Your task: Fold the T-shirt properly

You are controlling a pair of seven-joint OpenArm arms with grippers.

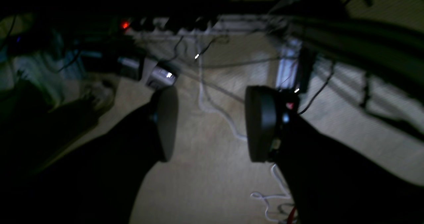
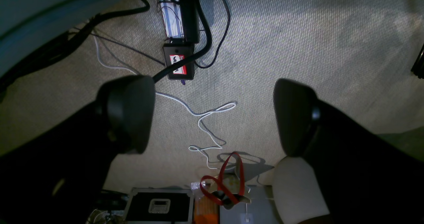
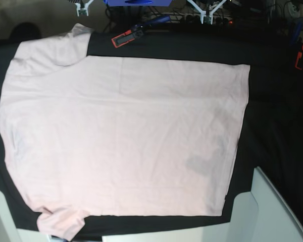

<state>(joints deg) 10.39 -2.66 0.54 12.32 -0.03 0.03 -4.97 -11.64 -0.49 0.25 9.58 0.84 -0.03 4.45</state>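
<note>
The pale pink T-shirt point(image 3: 126, 136) lies spread flat on the black table point(image 3: 278, 116) in the base view, hem to the right, sleeves at the upper left and lower left. A greyish patch point(image 3: 199, 165) sits near the hem. Both grippers show at the top edge of the base view. In the left wrist view my left gripper point(image 1: 212, 124) is open and empty over carpet. In the right wrist view my right gripper point(image 2: 210, 116) is open and empty, also over carpet. The shirt shows in neither wrist view.
A red and black device point(image 3: 125, 37) lies at the table's far edge beside the upper sleeve. White robot parts point(image 3: 270, 212) stand at the front corners. On the floor are white cables point(image 2: 205, 118), a black box point(image 2: 178, 65), a red strap point(image 2: 225, 181) and a case point(image 2: 159, 205).
</note>
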